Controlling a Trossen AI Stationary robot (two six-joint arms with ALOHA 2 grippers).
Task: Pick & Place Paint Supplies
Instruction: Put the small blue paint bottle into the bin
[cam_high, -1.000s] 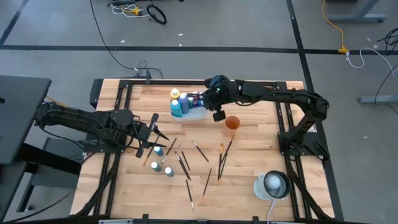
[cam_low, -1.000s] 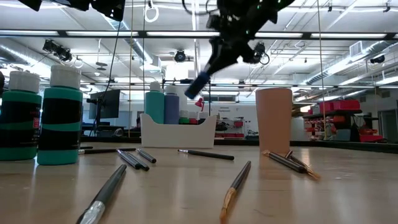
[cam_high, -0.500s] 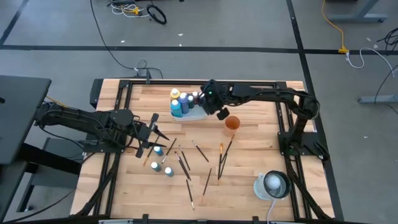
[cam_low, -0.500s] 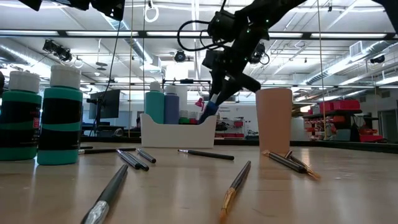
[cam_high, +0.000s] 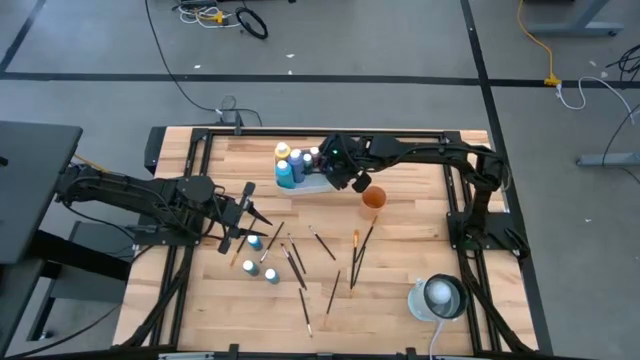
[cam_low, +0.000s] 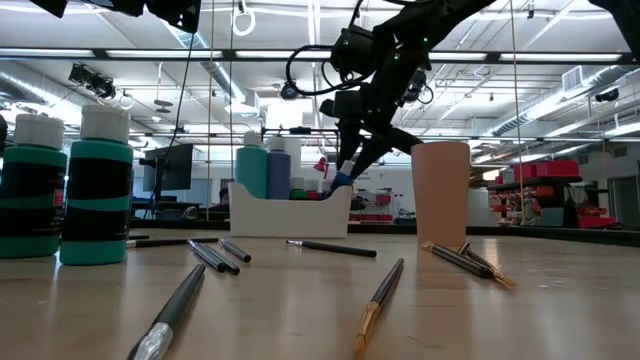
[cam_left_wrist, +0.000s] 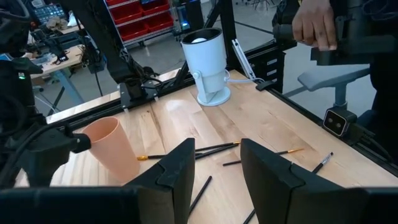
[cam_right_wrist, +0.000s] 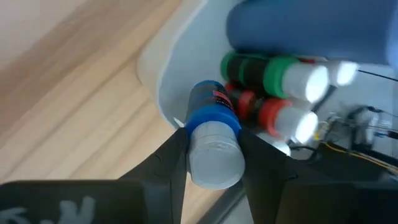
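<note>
My right gripper (cam_high: 335, 172) is over the right end of the white tray (cam_high: 316, 184) and is shut on a blue paint bottle (cam_right_wrist: 211, 113) with a white cap. In the low view, the bottle (cam_low: 341, 178) is tilted at the tray's (cam_low: 285, 210) right rim. Green, red and blue bottles (cam_right_wrist: 273, 74) lie or stand in the tray. Three teal bottles (cam_high: 254, 241) stand on the table among scattered brushes (cam_high: 323, 242). My left gripper (cam_left_wrist: 214, 177) is open and waits at the table's left side, touching nothing. My right gripper pinches the blue bottle between its two fingers (cam_right_wrist: 176, 146) at the white-capped end (cam_right_wrist: 214, 155). The fingers come slanting down from the table's right, along the bottle. The bottle is tilted, bottom end down at the tray's wall (cam_right_wrist: 168, 74); whether it touches the tray I cannot tell.
An orange-brown cup (cam_high: 373, 198) stands just right of the tray, close under the right arm. A white jug (cam_high: 439, 297) sits near the table's near right corner. Black frame rails run along the table's sides. A person's hand (cam_left_wrist: 314, 25) shows beyond the table.
My right gripper, carrying the blue bottle, has moved down over the tray's right end. The bottle has come down from well above the tray to its rim.
</note>
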